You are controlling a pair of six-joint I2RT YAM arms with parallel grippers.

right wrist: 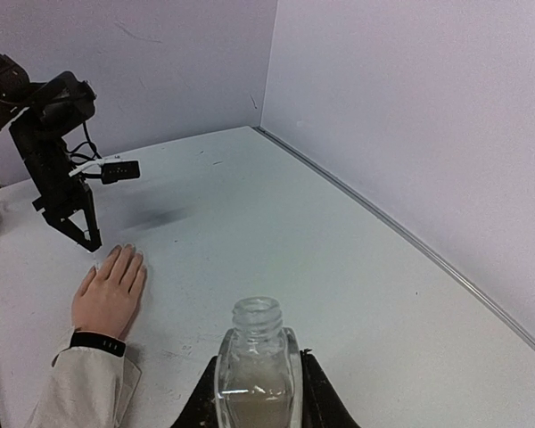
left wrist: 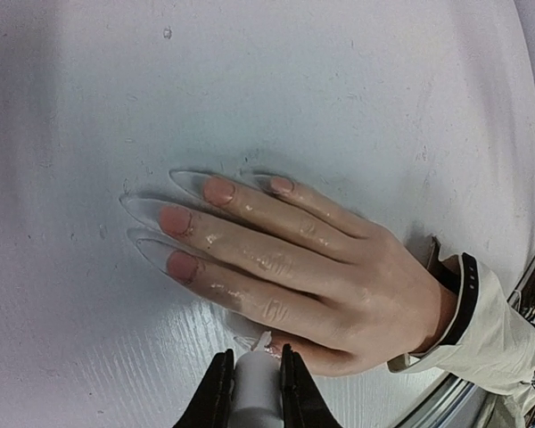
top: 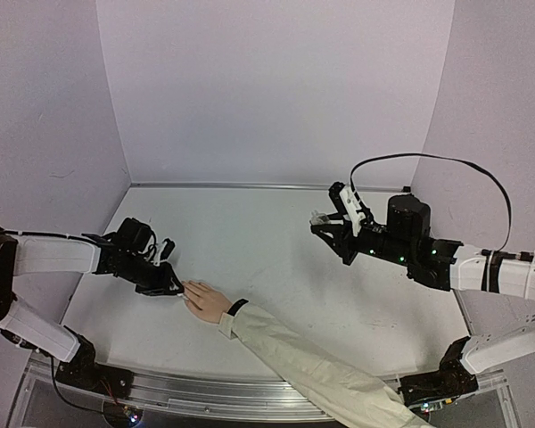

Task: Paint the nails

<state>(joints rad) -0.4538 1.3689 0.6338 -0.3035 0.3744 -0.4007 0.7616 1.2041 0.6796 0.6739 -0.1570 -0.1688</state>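
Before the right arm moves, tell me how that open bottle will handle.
The bottle looks like clear glass: probably rigid, smooth, likely slippery and breakable. It is uncapped with liquid inside, so tilting it would likely spill.

The setting is a robotics laboratory test cell. A white table [top: 267,241] is enclosed on three sides by plain, pale, unfurnished walls [top: 276,89]. Two robot arms, the left arm [top: 58,254] and the right arm [top: 499,272], are mounted at the near edge of the table, along an aluminium rail [top: 205,388]. An exposed black cable [top: 446,159] loops above the right arm.
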